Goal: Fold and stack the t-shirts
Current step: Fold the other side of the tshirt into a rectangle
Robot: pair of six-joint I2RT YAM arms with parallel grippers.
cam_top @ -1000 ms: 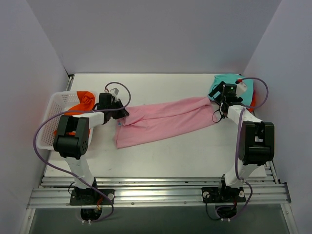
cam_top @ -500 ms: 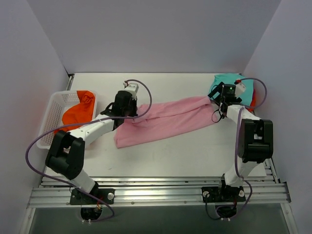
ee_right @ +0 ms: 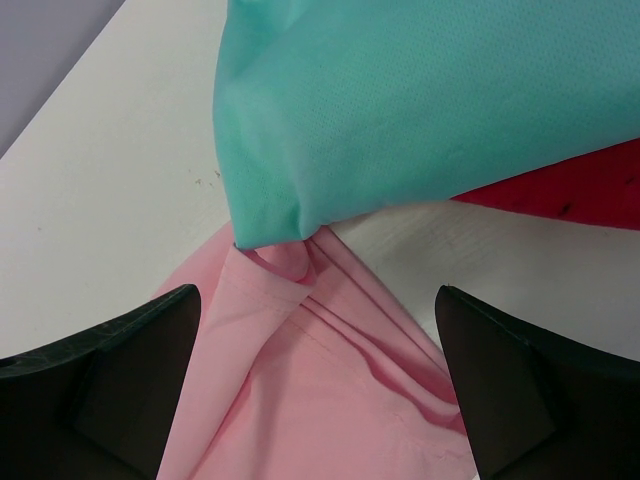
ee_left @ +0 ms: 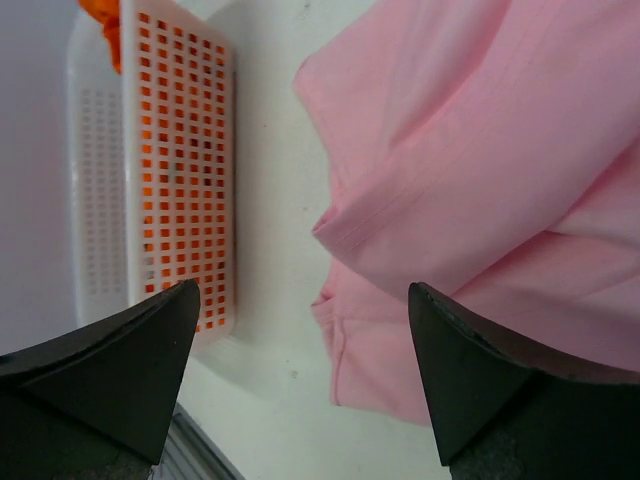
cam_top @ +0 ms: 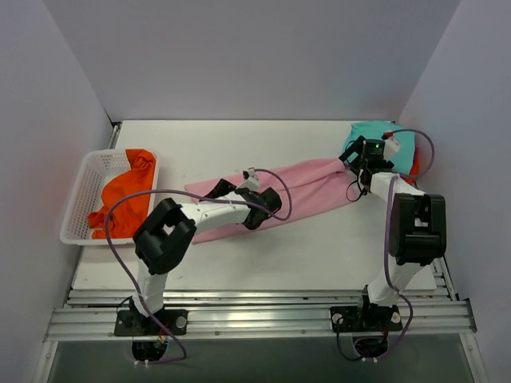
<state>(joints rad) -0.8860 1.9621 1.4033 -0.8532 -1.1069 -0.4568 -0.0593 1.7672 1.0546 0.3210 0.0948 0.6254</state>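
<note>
While spread wide and empty over the pink shirt (cam_top: 311, 187) lying across the table (cam_top: 335, 247), lower left gripper (ee_left: 300, 295) onto its left end, right gripper (ee_right: 317, 295) beside the teal shirt (ee_right: 400, 100), pinch cleanly, pull flat.

Pink tee (cam_top: 311, 182) lies stretched mid-table, teal (cam_top: 383, 134) atop red (cam_top: 413, 165), orange (cam_top: 128, 191) in basket (cam_top: 76, 217).

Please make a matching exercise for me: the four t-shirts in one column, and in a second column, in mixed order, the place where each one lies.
Things
1. pink t-shirt
2. teal t-shirt
3. red t-shirt
4. orange t-shirt

Places
A. in the white basket
B. under another shirt, far right corner
C. stretched across the middle of the table
D. on top of another shirt, far right corner

Pairs: 1-C, 2-D, 3-B, 4-A
</note>
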